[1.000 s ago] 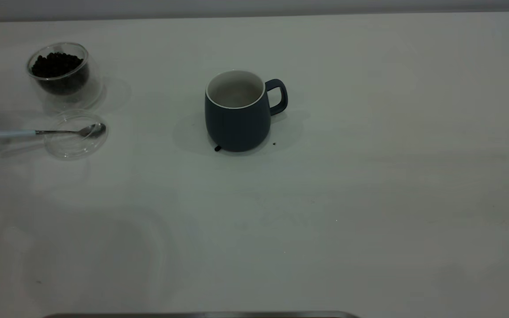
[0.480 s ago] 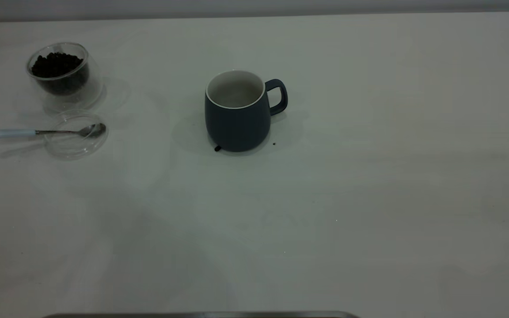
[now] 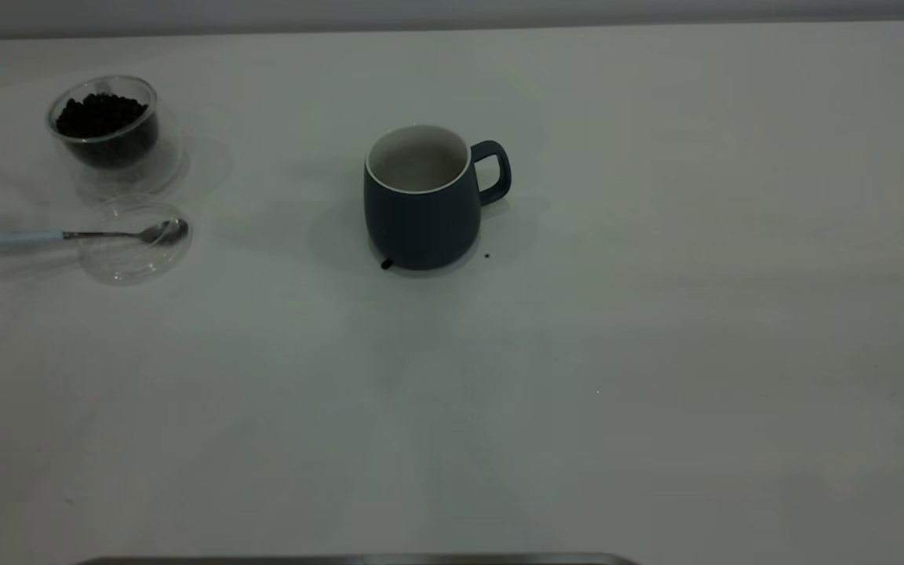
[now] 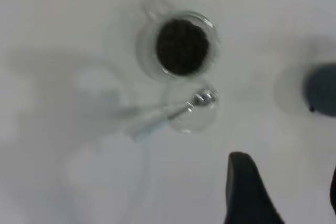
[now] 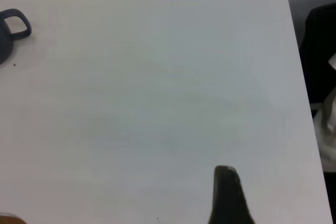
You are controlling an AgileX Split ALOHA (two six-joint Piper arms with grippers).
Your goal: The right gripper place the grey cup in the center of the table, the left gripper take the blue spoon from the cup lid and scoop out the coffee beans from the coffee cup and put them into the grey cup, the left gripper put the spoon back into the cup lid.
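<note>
White tabletop, the table (image 3: 656, 329), is filling the exterior view, with neither arm showing there. Near its centre the grey cup (image 3: 419, 200) is standing upright, its handle pointing toward the right arm's side and one stray bean (image 3: 386, 264) lying at its base. At the far left the coffee cup (image 3: 107, 129) is holding the coffee beans (image 3: 100, 114). Just in front of it the cup lid (image 3: 135, 239) is carrying the bowl of the blue spoon (image 3: 75, 235), whose handle is reaching out past the rim. The left gripper (image 4: 286, 192) is hanging above them, fingers spread and holding nothing. The right gripper (image 5: 227, 195), well apart from the cup, is spread.
</note>
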